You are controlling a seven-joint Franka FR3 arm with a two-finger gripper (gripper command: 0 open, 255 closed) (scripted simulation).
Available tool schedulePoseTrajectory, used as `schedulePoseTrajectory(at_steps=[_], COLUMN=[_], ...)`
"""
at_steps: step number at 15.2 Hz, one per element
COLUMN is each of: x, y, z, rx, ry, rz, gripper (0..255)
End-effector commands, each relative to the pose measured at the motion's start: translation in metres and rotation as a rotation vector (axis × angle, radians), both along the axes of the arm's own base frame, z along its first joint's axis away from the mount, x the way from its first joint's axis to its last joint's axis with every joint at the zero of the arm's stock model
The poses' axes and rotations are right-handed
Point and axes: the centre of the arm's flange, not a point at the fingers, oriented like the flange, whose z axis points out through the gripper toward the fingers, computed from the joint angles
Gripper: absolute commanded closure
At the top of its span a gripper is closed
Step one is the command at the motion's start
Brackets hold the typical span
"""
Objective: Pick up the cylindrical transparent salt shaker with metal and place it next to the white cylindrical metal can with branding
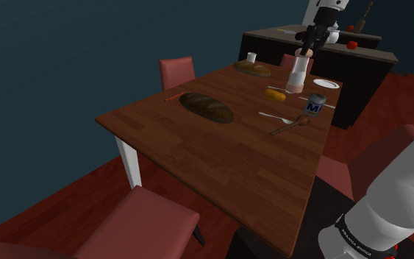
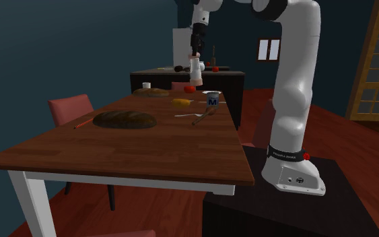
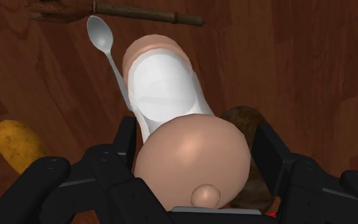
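1. A dark bread loaf (image 1: pixel 207 107) lies toward the shoulder view's left on the wooden table (image 1: pixel 220 162).
2. A yellow potato (image 1: pixel 275 95) sits further right.
3. Just past it, the black gripper (image 1: pixel 307 51) pinches the salt shaker (image 1: pixel 297 73) by its pinkish cap, and the white body hangs above the table.
4. The pale can (image 1: pixel 314 105), marked with a blue M, stands near the shaker's right.
5. A white plate (image 1: pixel 326 84) lies rightmost.

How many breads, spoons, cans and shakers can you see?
Bread loaves: 2, the dark loaf and the far loaf
Spoons: 2, the white spoon and the wooden spoon
Cans: 1, the can marked M
Shakers: 1, the salt shaker
Total: 6
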Motion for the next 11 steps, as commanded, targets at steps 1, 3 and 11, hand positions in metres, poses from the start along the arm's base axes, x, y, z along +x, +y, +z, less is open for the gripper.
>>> schedulePoseTrajectory(at_steps=[1,3,11], x=[0.000,-0.001,-0.005], y=[-0.026,-0.053,-0.157], z=[-0.002,-0.005,-0.018], rx=[-0.001,-0.001,-0.001], ry=[-0.001,-0.001,-0.001], rz=[0.002,0.002,0.002], gripper=[255,255,255])
